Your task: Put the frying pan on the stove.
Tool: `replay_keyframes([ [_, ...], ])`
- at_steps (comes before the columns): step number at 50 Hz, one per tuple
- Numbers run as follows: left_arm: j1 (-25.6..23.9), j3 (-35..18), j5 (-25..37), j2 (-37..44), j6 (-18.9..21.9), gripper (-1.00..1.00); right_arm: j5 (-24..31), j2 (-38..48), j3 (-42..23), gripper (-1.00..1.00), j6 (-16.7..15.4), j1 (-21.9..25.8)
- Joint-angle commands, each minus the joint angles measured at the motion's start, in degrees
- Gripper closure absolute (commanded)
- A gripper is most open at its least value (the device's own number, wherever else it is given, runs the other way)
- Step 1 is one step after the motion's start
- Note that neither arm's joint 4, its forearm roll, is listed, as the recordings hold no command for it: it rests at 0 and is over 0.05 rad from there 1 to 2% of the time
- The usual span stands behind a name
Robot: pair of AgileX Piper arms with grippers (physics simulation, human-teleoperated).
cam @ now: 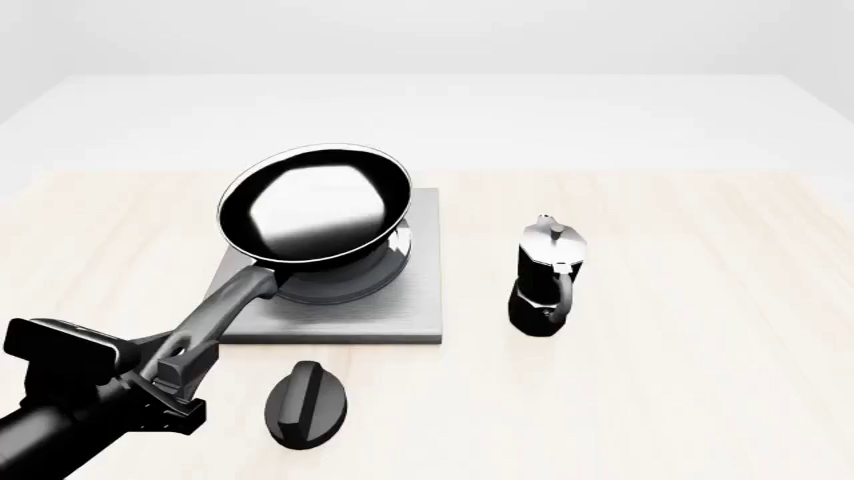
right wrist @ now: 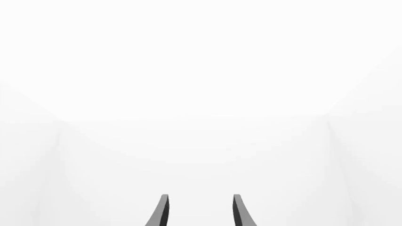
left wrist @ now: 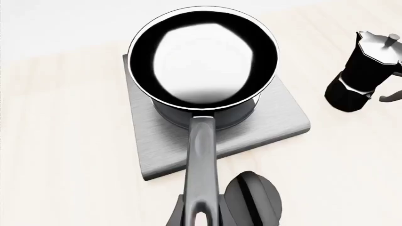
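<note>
Left gripper (cam: 180, 372) clamps the frying pan (cam: 315, 205) handle, pan over the stove (cam: 414, 300); moka pot (cam: 547, 275) at 3 o'clock; right gripper (right wrist: 198, 212) open, empty

Left gripper (cam: 180, 368) clamped tight; right gripper (right wrist: 199, 212) spread apart.

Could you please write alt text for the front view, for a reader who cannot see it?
The left gripper holds the frying pan by its handle over the stove. A moka pot stands to the right, a black knob lies nearer.
</note>
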Motion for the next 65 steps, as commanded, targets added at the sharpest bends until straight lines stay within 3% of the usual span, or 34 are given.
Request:
replay_keyframes([
  [1, 0.5, -1.4, -1.6, 0.4, 1.5, 1.0, -0.1, 0.0, 0.1, -1.0, -0.2, 0.1],
  [65, 0.2, 0.1, -13.3, 12.0, 0.7, 1.0, -0.1, 0.0, 0.2, -1.0, -0.2, 0.2],
])
